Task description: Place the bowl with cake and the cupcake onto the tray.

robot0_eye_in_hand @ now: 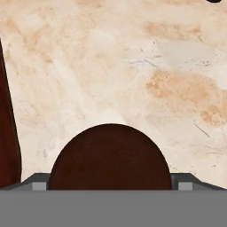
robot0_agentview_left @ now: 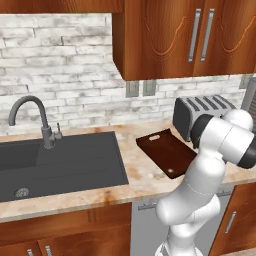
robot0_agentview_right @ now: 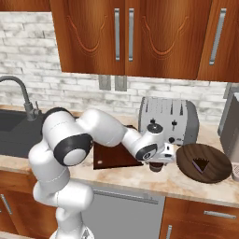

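Cupcake beneath spread gripper, on counter between tray and bowl with cake.
Dark domed top fills the low centre of the hand view, jaws wide to either side. Tray lies beside the sink; toaster stands behind. No legible writing anywhere.

sink left | faucet | toaster against wall

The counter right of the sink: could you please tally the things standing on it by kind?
tray: 1
bowl with cake: 1
cupcake: 1
toaster: 1
grey appliance, cut off at the edge: 1
Total: 5
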